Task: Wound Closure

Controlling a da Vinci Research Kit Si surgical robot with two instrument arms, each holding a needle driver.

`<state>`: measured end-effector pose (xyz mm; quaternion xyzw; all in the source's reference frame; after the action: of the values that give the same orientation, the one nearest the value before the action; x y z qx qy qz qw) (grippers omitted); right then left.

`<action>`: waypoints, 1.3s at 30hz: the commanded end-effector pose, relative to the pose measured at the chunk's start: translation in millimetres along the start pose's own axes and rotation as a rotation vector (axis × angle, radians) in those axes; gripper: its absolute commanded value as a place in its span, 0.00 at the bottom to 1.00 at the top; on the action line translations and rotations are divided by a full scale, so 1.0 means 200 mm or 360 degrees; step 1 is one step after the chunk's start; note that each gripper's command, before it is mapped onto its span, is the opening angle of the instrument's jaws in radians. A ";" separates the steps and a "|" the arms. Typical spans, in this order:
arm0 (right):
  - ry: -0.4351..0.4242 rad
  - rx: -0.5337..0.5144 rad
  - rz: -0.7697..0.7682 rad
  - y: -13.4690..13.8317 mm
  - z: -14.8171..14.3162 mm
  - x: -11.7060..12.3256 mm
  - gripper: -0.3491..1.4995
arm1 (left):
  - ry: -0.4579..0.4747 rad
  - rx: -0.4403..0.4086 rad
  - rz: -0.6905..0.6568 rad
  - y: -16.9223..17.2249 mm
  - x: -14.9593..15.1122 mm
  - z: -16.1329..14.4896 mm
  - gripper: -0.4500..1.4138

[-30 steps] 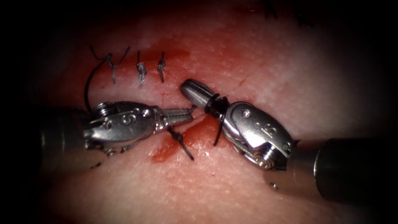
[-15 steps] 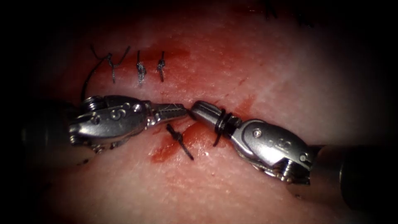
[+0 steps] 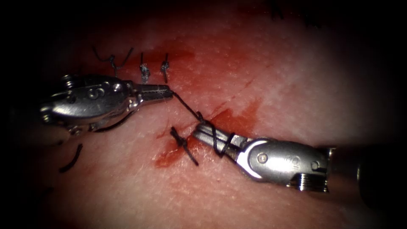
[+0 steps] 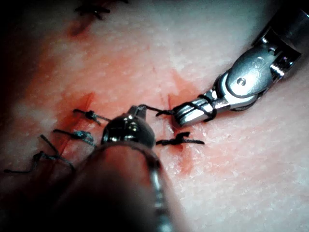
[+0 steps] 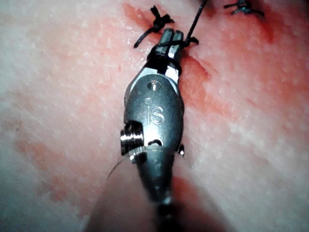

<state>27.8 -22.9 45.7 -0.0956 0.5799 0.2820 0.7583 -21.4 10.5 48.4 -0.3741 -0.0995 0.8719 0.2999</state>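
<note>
Left tool [image 3: 163, 92] clamped on the thread [image 3: 186, 106], stretched taut from its jaws to the right tool [image 3: 202, 132], pulled apart from it since a second ago. Right tool's jaws closed with thread loops wound round them, resting just right of a finished knot [image 3: 183, 143] on the tissue [image 3: 271, 80]. Three tied stitches [image 3: 144, 70] above that knot; needle partly seen just under the left tool.

Endoscope above-front – wrist views close, sharing cut [image 3: 220, 114].
</note>
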 end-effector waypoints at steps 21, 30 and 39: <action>-0.0097 0.0034 -0.0273 -0.011 -0.007 -0.001 0.00 | -0.0083 0.0147 0.0123 -0.034 0.002 0.017 0.00; -0.0155 -0.0025 0.0696 -0.016 -0.005 -0.005 0.00 | -0.0094 0.0093 0.0134 -0.023 -0.010 0.024 0.00; -0.0164 -0.0046 0.0519 -0.012 -0.007 -0.002 0.00 | -0.0094 0.0090 0.0102 -0.031 0.000 0.019 0.00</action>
<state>27.4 -25.3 44.5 -0.0012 0.5429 0.4099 0.7330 -20.8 15.9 52.9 -0.3412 -0.0709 0.8945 0.2801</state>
